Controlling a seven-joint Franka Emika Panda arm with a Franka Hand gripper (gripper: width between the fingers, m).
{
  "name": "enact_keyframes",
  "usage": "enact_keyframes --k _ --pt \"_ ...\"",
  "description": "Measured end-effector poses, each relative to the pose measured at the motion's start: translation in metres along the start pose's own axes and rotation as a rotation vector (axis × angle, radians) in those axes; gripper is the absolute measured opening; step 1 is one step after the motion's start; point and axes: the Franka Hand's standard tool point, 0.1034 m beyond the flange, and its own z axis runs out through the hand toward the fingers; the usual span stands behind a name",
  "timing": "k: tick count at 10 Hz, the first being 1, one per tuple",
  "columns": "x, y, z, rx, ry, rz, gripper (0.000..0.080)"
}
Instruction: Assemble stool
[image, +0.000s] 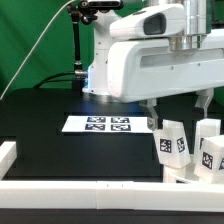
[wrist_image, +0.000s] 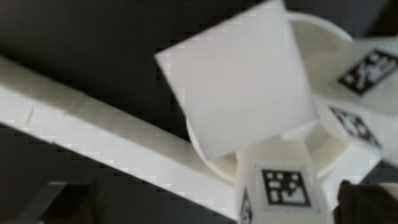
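the white panda arm's two-finger gripper (image: 178, 112) hangs low over the black table (image: 40, 125), its fingers spread wide and closed on nothing. directly beneath and around the fingertips stands the stool kit: short chunky white plastic legs (image: 172, 140) carrying black-and-white square tags, grouped upright against the long white border rail (image: 90, 193). in the wrist view the round shallow white plastic seat disc (wrist_image: 329, 70) lies just under the gripper, partly hidden by a flat-faced white leg (wrist_image: 231, 85) that leans across it, and another tagged leg (wrist_image: 281, 180) sits nearer the fingers. the flat white marker board (image: 100, 124) lies beyond the gripper, apart from the parts.

judged from this, the step in hand is screwing one leg into the seat it already stands in. to do it well, the fingers should straddle a single leg across its narrow sides, well centred, so neither fingertip catches a neighbour or the disc's rim. the parts stand very close, so a straight descent is safer than a sideways approach. close only once both fingers are clearly below the leg's top edge. whether the legs touch one another cannot be told here. a tilted leg will likely twist when squeezed, so grip low and turn slowly.
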Motion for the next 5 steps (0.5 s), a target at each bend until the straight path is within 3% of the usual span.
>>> enact_keyframes --k 5 --pt "-0.0100 -0.0009 0.0067 -0.003 -0.013 -0.121 0.0649"
